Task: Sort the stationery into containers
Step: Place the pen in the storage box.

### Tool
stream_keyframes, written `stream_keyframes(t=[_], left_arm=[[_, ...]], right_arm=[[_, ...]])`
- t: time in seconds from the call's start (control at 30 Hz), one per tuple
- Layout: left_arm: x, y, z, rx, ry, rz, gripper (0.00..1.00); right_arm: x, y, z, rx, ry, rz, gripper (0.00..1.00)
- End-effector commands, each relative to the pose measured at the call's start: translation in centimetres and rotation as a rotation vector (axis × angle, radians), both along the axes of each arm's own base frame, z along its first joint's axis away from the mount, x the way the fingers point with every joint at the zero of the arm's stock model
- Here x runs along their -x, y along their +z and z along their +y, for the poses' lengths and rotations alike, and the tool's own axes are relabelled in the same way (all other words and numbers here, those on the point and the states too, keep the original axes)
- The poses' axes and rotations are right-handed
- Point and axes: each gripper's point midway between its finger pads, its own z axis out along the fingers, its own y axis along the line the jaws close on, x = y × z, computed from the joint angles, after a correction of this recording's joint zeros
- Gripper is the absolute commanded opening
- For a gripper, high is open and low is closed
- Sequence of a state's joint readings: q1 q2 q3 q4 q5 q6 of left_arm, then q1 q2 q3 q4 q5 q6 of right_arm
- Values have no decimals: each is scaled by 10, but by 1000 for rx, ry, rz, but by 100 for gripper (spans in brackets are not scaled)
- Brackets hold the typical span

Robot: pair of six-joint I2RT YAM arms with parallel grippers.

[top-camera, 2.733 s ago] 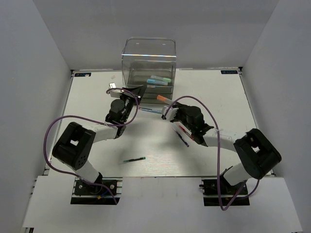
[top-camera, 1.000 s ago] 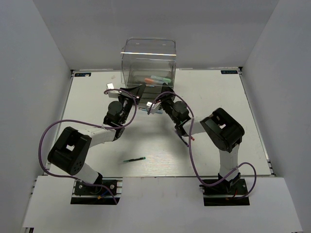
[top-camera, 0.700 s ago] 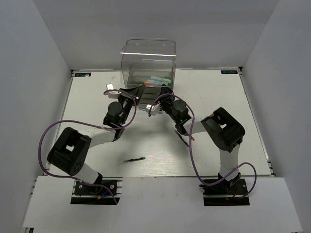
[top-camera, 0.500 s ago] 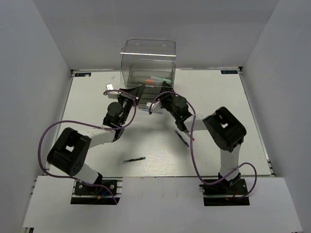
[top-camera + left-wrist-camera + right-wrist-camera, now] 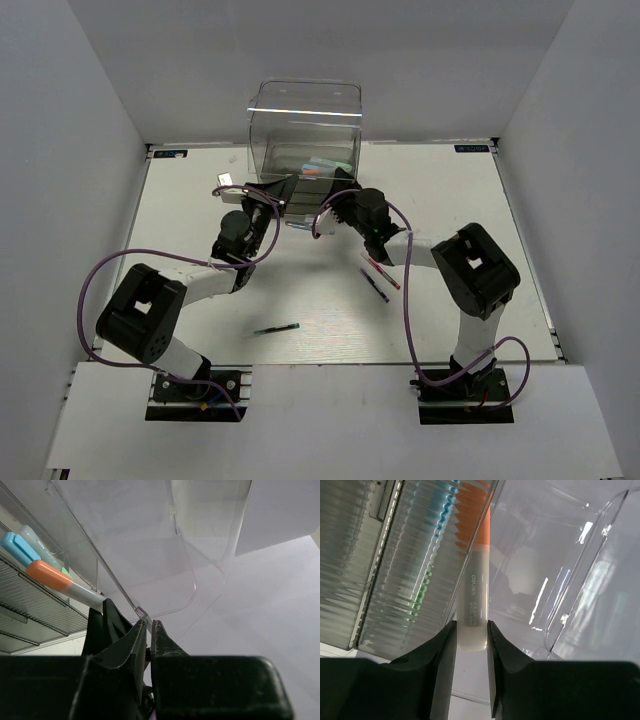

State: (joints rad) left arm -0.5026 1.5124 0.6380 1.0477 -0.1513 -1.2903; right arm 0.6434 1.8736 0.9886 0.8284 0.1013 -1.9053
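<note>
The right claw (image 5: 471,628) is part-way open and clamped on the white tail of the orange marker (image 5: 475,575), only the last stretch of barrel between its fingers. The capped end points into the upper compartment of the unit (image 5: 305,110), under its raised clear lid. Seen from the left wrist, the marker seems to lie low along the compartment floor, just beside the blue marker (image 5: 13,543) and the mint marker (image 5: 36,537).

The left claw (image 5: 148,626) is pinched nearly shut on what looks like the edge of the unit's clear lid, apparently holding the lid up.

The step in hand looks like the drop. To do it well:
- Keep the marker lined up with the two already in the compartment, so it settles flat and does not ride up on them.
- Get the tail past the front lip before opening. A tail over the edge would tip out or block the lid.
- Open just enough to free the barrel, then back straight away from the unit without dragging it.
- Keep the left claw's hold steady until the right is out.

On the bench (image 5: 450,200), in front of the unit, lie the red pen (image 5: 383,272) and the purple pen (image 5: 375,286) side by side. The green pen (image 5: 277,328) lies farther out.
</note>
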Motion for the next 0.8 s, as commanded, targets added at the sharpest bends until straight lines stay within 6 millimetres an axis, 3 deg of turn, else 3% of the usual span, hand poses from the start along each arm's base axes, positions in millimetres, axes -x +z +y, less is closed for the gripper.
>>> stream_keyframes(t=[0.0, 0.13, 0.17, 0.23, 0.43, 0.67, 0.77], left_arm=[[12, 32, 4, 33, -3, -85, 0], [12, 34, 4, 37, -3, -93, 0], [12, 34, 4, 37, -3, -93, 0], [12, 34, 4, 37, -3, -93, 0], [12, 34, 4, 37, -3, -93, 0], [12, 34, 4, 37, -3, -93, 0], [12, 34, 4, 37, -3, -93, 0]], right_arm=[[-4, 39, -1, -11, -3, -52, 0], [-5, 42, 0, -21, -7, -49, 4], [-5, 43, 0, -25, -7, -49, 14], [-6, 47, -1, -39, -12, -64, 24], [-5, 53, -2, -78, -6, -82, 49], [1, 68, -1, -162, 23, -103, 55], [15, 75, 2, -224, 82, -91, 55]])
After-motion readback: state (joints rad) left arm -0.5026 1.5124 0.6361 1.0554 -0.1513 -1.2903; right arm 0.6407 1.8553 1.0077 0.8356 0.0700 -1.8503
